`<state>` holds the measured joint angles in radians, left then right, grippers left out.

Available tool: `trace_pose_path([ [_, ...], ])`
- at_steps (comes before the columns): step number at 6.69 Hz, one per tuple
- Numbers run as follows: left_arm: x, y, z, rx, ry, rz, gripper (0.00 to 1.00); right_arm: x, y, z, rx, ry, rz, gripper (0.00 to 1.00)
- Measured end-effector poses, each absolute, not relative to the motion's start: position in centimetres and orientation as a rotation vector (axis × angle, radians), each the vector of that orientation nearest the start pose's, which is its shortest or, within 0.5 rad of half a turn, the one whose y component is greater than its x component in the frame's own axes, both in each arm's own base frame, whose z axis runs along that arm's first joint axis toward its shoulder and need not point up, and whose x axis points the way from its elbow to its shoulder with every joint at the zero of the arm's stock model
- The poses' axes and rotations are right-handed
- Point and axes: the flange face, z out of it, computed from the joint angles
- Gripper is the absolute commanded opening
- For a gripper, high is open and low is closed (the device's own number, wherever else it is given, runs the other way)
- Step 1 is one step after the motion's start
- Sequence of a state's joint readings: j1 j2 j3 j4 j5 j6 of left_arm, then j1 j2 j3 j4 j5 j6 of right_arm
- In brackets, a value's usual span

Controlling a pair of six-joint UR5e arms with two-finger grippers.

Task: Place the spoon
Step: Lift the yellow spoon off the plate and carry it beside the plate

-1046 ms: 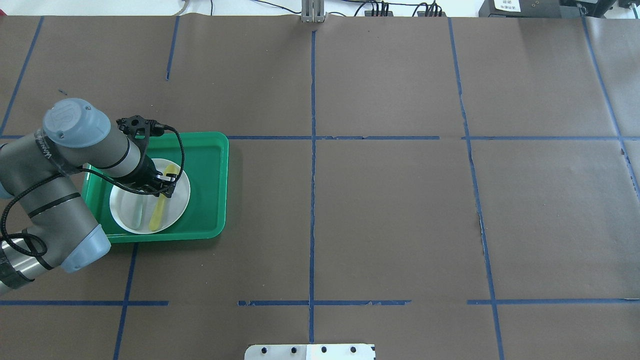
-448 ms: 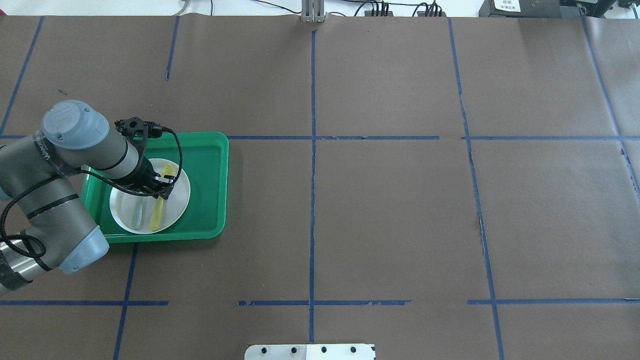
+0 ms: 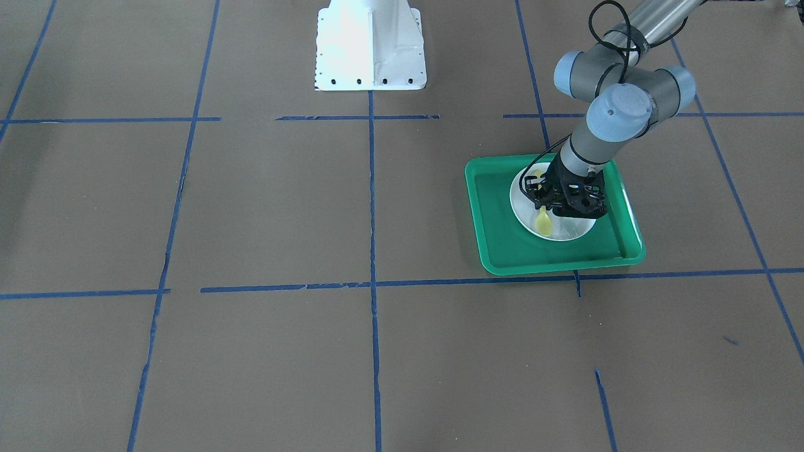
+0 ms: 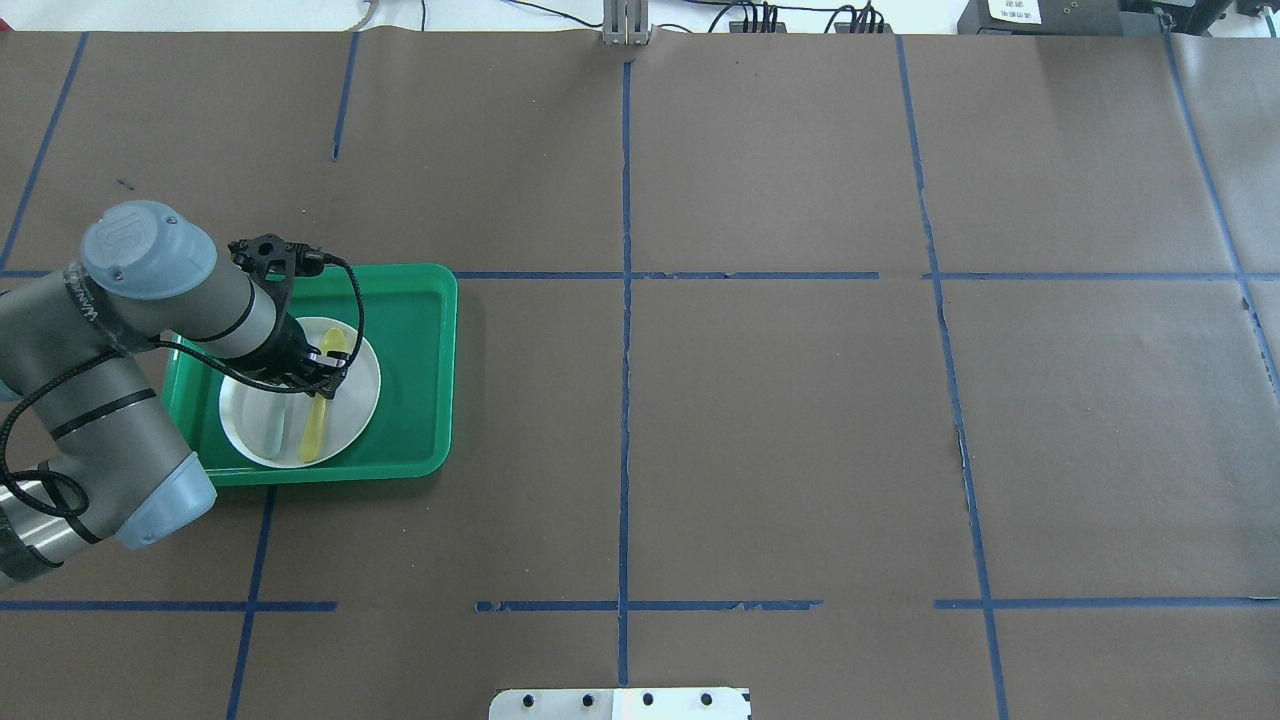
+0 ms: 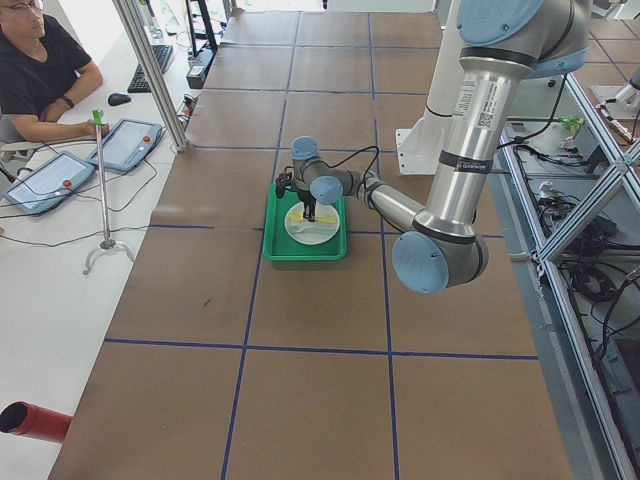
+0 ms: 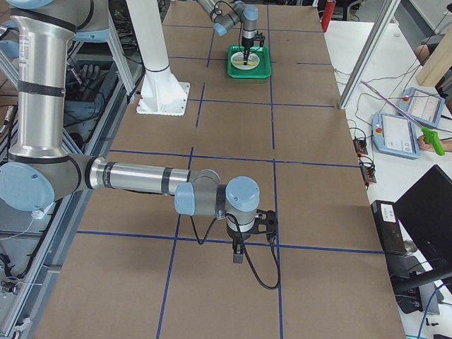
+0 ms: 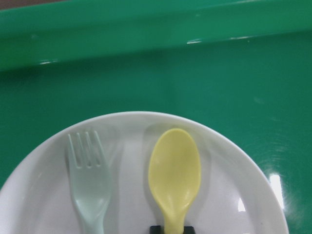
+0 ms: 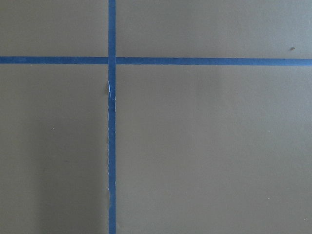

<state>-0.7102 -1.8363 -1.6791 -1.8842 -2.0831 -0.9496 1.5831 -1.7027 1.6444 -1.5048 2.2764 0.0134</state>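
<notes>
The small yellow spoon (image 7: 174,170) lies flat on a white plate (image 4: 357,398) inside a green tray (image 4: 420,350), bowl toward the far side. It also shows in the overhead view (image 4: 316,428) and in the front view (image 3: 543,221). My left gripper (image 4: 326,372) stands straight down over the plate, and its black fingertips (image 7: 170,229) close on the spoon's handle just behind the bowl. A pale grey-green fork (image 7: 90,187) lies beside the spoon, apart from it. My right gripper (image 6: 238,254) hangs low over bare table far from the tray; I cannot tell whether it is open or shut.
The tray's raised rim (image 3: 496,267) surrounds the plate (image 3: 567,230). Brown paper with blue tape lines (image 8: 112,146) covers the table. The white robot base (image 3: 369,44) stands at the table's edge. An operator (image 5: 40,70) sits beyond the table's far side.
My left arm and gripper have stayed nearly in place over the plate. The spoon has stayed lying on the plate.
</notes>
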Motion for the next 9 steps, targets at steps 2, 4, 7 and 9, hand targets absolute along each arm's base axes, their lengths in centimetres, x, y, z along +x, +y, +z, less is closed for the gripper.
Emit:
trace_pose_path([
  [2,39.2,-45.7,42.7,0.044,0.836,0.101,0.00,7.4,-43.5,68.2,0.007,-0.706,0.022,1.00],
  [4,34.4,-46.5,39.9,0.056,0.795,0.088,0.00,7.4,-43.5,68.2,0.007,-0.706,0.021,1.00],
  [7,32.6,-49.2,33.8,-0.056,0.829,0.026,0.00,7.4,-43.5,68.2,0.007,-0.706,0.022,1.00],
  [9,35.7,-49.8,31.3,-0.109,0.878,-0.053,0.00,7.4,-43.5,68.2,0.007,-0.706,0.022,1.00],
])
